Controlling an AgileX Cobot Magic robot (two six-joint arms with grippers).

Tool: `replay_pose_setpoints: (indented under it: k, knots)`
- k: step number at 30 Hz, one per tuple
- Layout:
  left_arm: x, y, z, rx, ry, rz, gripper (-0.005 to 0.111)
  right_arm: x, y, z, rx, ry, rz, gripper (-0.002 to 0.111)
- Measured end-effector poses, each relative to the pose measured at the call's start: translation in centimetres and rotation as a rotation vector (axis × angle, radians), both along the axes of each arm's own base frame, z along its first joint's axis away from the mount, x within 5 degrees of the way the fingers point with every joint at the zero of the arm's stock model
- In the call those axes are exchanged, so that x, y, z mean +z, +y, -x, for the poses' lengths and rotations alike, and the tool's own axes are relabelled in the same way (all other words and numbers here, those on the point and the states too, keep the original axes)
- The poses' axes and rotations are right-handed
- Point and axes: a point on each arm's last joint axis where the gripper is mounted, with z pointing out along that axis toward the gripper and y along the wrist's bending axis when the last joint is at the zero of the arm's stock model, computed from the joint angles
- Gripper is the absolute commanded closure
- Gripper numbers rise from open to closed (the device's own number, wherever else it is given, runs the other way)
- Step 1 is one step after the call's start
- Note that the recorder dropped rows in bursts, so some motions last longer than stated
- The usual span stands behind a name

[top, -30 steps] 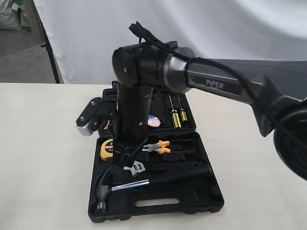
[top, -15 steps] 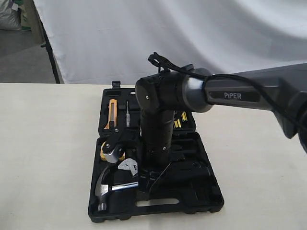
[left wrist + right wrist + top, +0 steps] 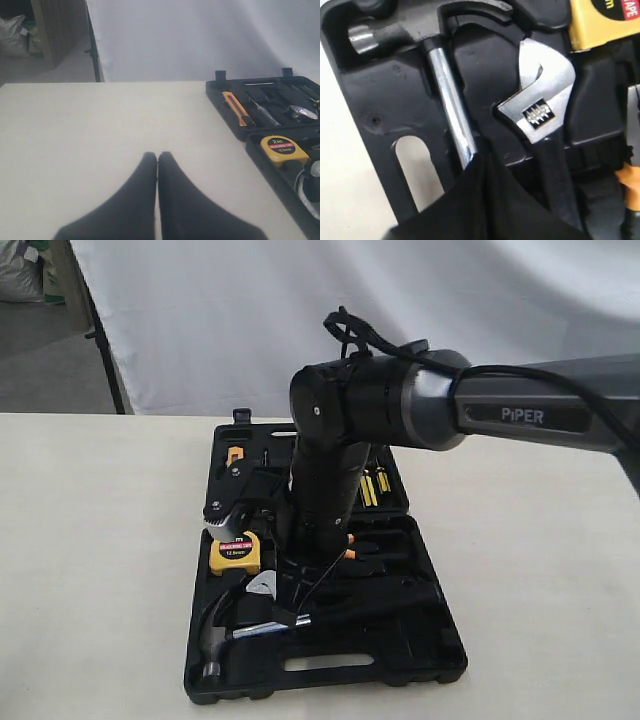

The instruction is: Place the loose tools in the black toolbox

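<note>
The black toolbox (image 3: 440,645) lies open on the table, also in the left wrist view (image 3: 223,106). The claw hammer (image 3: 262,626) rests across its front half, steel shaft (image 3: 449,107) next to the slot handle (image 3: 415,165). Beside the hammer, the adjustable wrench (image 3: 540,102) lies in the box, its silver head (image 3: 264,583) showing by the arm. My right gripper (image 3: 482,156) points down over the hammer's shaft, shut and empty (image 3: 300,608). My left gripper (image 3: 157,156) is shut over bare table, left of the box. A wrapped tape roll lies in the box's back half.
A yellow tape measure (image 3: 235,552) (image 3: 282,149) and orange-handled pliers (image 3: 347,552) sit in the box. The back half holds a utility knife (image 3: 237,107) and screwdrivers (image 3: 375,485). The right forearm (image 3: 330,490) hides the box's middle. A white backdrop stands behind the table.
The right arm has shifted slightly, its gripper staying by the wrench, near the hammer's shaft. The wrench's head has shifted slightly left. The hammer lies as before.
</note>
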Motion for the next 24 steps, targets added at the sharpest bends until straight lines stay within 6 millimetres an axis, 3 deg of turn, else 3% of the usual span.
replay_pose_setpoints:
  k: [6, 11, 19, 24]
  knots:
    - [0.0, 0.0, 0.0, 0.000, 0.000, 0.000, 0.106, -3.2, 0.3, -0.1, -0.002, 0.061, 0.055, 0.109]
    - [0.0, 0.0, 0.0, 0.000, 0.000, 0.000, 0.106, -4.2, 0.4, -0.2, -0.009, 0.093, 0.070, 0.109]
    - [0.0, 0.0, 0.0, 0.000, 0.000, 0.000, 0.106, -3.7, 0.5, -0.3, -0.011, 0.089, 0.060, 0.109]
    - [0.0, 0.0, 0.0, 0.000, 0.000, 0.000, 0.106, -1.7, 0.4, -0.4, -0.020, 0.021, -0.006, 0.109]
